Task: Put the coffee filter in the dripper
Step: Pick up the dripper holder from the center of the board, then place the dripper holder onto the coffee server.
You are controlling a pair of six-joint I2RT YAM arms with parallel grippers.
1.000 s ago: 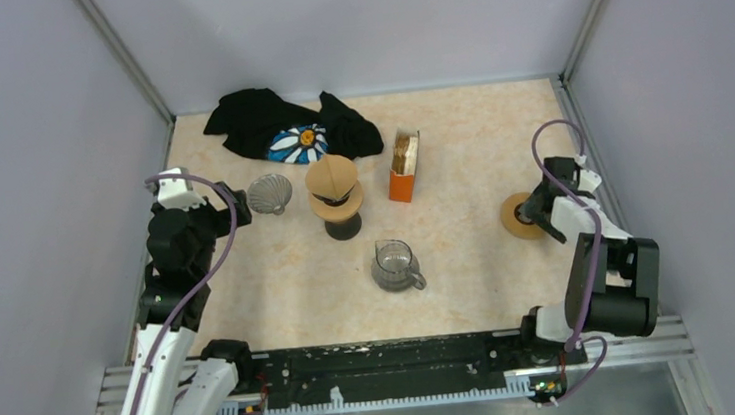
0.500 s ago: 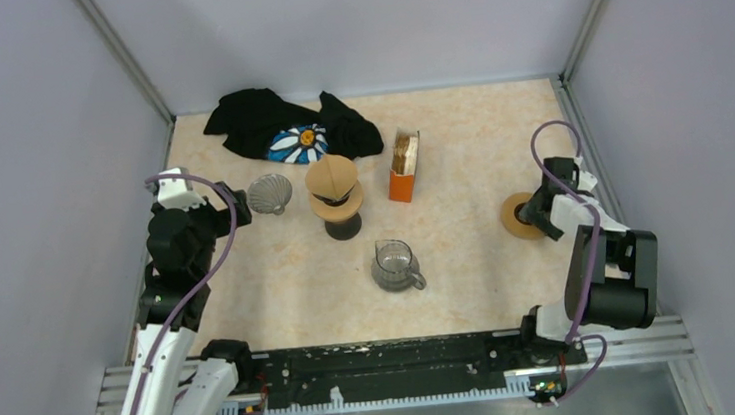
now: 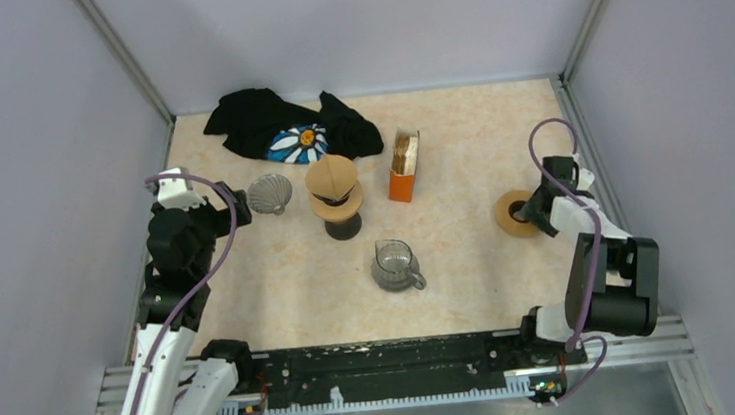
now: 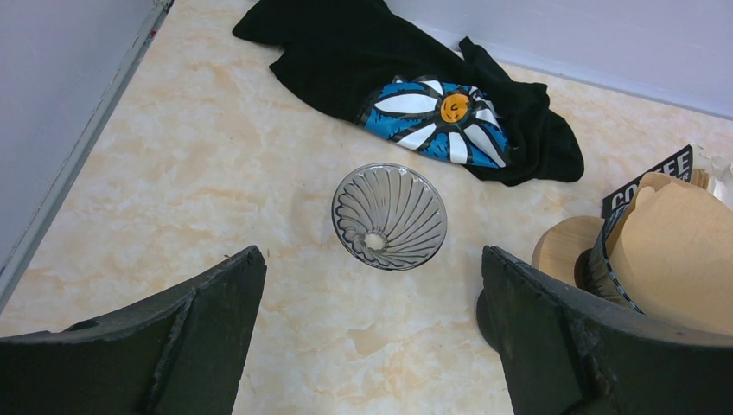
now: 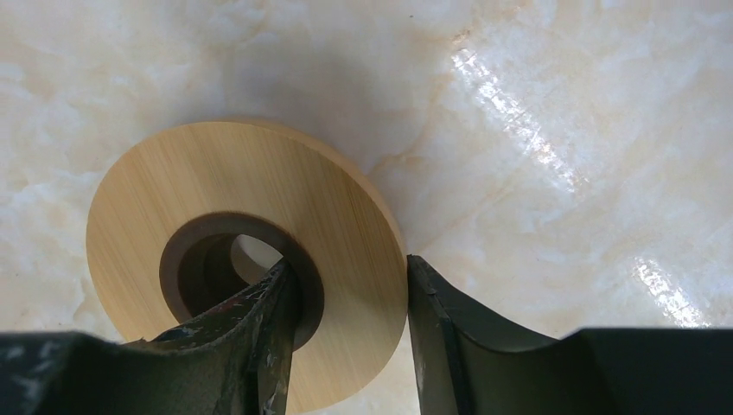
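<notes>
Right gripper point(image 5: 347, 272) pinches the rim of a flat wooden ring point(image 5: 156, 199); left gripper point(image 4: 372, 259) gapes empty near ribbed glass dripper point(image 4: 389, 216), brown paper filter point(image 4: 683, 259) cropped right.

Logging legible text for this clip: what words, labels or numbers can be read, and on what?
"COFFEE": white capitals on a black label behind the filter, left wrist view.
shirt: a daisy print only, no words.
box: any print is too small to read.
Nothing else carries text.
</notes>
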